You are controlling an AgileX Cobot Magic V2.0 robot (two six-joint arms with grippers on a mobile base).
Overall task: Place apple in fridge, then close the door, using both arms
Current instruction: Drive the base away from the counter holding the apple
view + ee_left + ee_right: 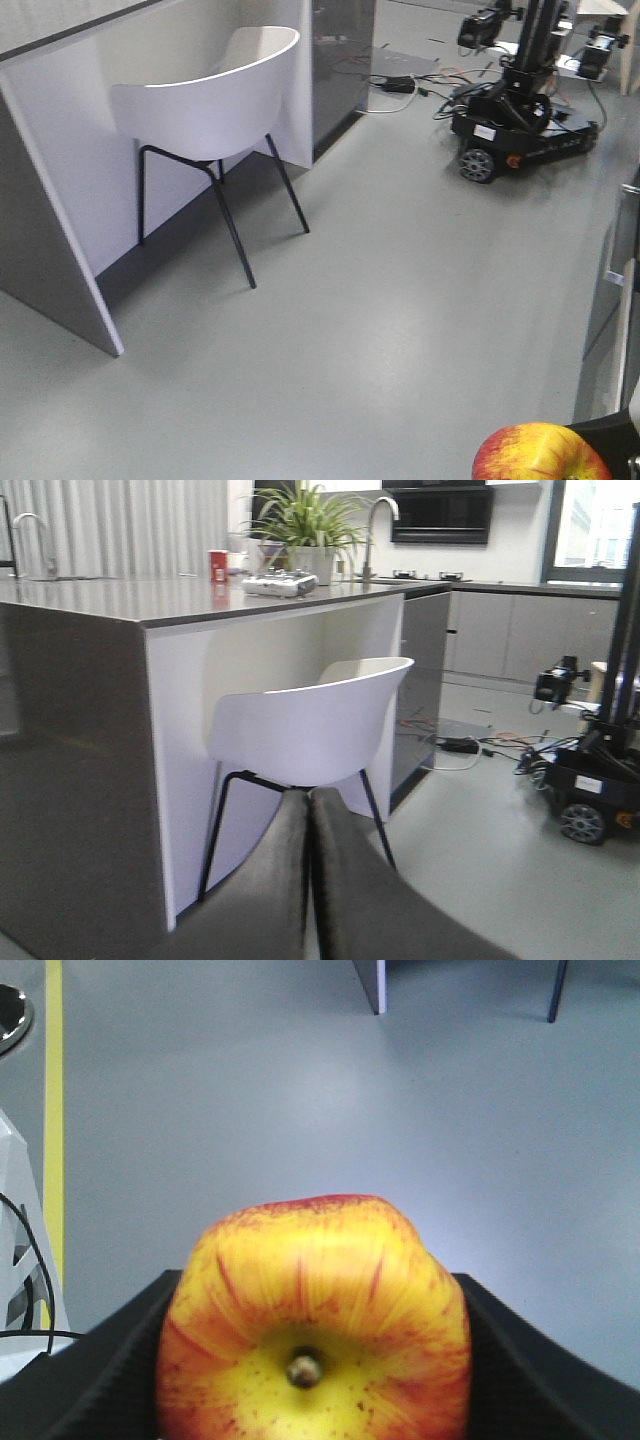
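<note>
The apple [540, 455] is cropped by the bottom edge.

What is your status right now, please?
Right gripper, jaws shut on apple. Left gripper, jaws shut, empty. White chair ahead-left, wheeled robot beyond.

You have a grey floor [400, 330] ahead. A white chair [215, 100] stands on it against the counter [150, 598], a black wheeled robot [520, 135] sits further off, and cables [430, 90] lie loose between them. The countertop carries a red cup [218, 565], a potted plant [300, 525] and a white controller [280, 583].
</note>
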